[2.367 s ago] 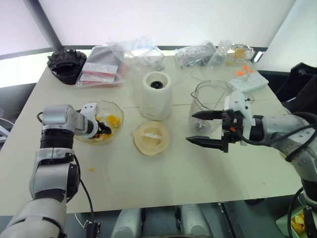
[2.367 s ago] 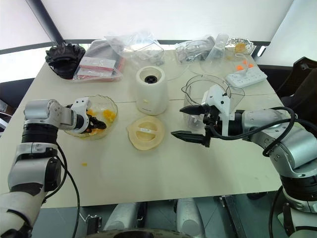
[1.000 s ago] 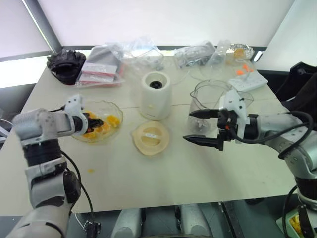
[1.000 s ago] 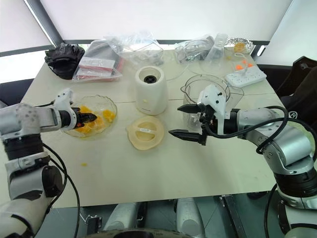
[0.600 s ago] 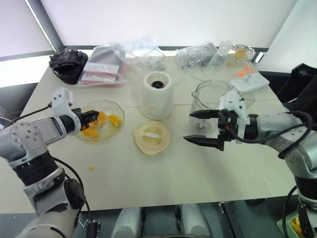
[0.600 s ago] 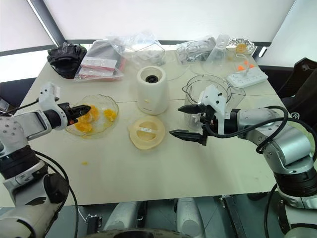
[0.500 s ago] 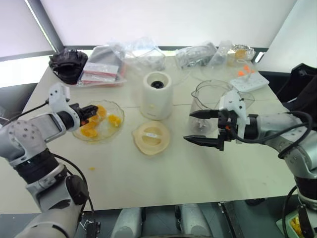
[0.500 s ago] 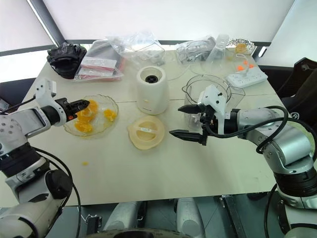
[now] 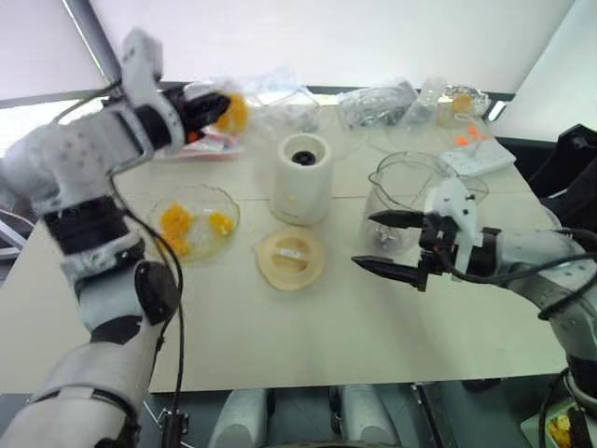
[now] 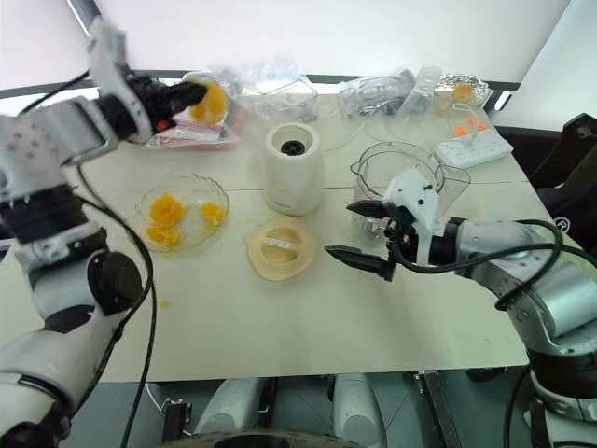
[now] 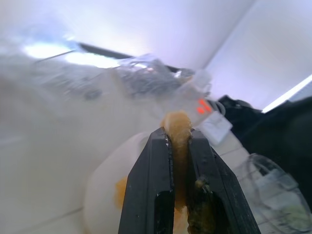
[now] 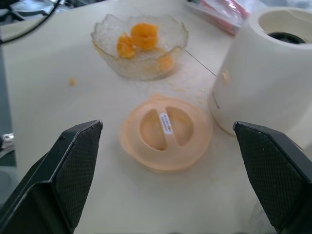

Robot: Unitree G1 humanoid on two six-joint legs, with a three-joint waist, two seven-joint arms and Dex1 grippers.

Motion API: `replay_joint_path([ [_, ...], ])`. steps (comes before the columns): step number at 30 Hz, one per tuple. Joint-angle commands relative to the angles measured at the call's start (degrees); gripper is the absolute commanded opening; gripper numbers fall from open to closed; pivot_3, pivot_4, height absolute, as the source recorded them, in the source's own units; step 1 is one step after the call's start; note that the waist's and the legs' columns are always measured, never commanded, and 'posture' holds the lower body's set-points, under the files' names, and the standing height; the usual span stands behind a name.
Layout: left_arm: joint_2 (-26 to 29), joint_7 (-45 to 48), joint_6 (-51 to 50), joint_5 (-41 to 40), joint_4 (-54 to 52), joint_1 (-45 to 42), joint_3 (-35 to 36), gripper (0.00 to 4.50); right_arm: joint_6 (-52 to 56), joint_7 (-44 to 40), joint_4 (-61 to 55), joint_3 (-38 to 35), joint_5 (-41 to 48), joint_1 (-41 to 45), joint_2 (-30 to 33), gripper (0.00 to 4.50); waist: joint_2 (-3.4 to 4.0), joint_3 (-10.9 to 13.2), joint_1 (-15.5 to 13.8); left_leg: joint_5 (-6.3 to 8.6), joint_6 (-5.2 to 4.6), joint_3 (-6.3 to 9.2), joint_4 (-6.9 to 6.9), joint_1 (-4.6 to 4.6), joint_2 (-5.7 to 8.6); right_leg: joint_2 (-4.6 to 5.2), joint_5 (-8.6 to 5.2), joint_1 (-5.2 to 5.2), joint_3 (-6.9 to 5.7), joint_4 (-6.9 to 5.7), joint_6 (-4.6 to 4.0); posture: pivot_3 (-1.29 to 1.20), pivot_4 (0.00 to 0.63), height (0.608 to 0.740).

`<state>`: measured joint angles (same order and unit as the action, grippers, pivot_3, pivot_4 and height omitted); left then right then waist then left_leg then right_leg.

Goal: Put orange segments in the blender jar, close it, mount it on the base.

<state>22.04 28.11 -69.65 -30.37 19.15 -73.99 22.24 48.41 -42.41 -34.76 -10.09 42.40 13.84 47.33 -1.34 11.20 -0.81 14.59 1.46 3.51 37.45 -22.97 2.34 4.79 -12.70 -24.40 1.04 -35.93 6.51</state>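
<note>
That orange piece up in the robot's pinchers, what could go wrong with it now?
1. The glossy orange segment is pinched only by the tips of the shut left gripper, high over the table, so it might slip and drop.
2. The tall clear blender jar stands far across, past the cream-white base; the segment could miss its mouth.

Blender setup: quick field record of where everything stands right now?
left gripper: shut on an orange segment, raised above the table
right gripper: open, empty, beside the blender jar
blender jar: upright, no lid, off the base
base: upright, socket bare
lid: flat on table, in front of base
glass bowl: orange segments left inside
</note>
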Motion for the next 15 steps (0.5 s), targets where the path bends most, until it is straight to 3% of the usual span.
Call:
replay_joint_path([
  [1, -1.64, 7.82, 10.32, 1.03, 9.81, -8.30, -5.70, 0.33, 0.17, 4.00, -5.01, -3.96, 1.33, -2.77, -1.09, 4.50, 0.01, 0.00, 0.11, 0.00, 0.00, 0.00, 0.00, -0.02, 0.00, 0.01, 0.00, 0.00, 0.01, 0.01, 0.00, 0.00, 0.150, 0.740],
  [7, -10.48, 20.60, 25.22, 3.72, 29.12, -20.08, -12.02, 0.33, 1.08, 11.83, -12.52, -9.56, 3.11, -11.61, -4.20, 4.50, 0.01, 0.00, 0.06, 0.01, -0.04, 0.01, 0.00, -0.18, 0.01, 0.00, 0.00, -0.04, -0.05, 0.15, 0.03, 0.00, 0.150, 0.740],
  [15, -19.84, 28.83, 38.05, 9.41, 45.47, -22.78, -15.93, 0.33, 1.40, 21.05, -22.18, -16.34, 5.90, -22.69, -7.65, 4.50, 0.07, 0.00, 0.33, 0.05, -0.13, -0.04, 0.02, -0.18, -0.08, -0.14, 0.01, -0.08, 0.01, 0.16, 0.05, 0.00, 0.150, 0.740],
])
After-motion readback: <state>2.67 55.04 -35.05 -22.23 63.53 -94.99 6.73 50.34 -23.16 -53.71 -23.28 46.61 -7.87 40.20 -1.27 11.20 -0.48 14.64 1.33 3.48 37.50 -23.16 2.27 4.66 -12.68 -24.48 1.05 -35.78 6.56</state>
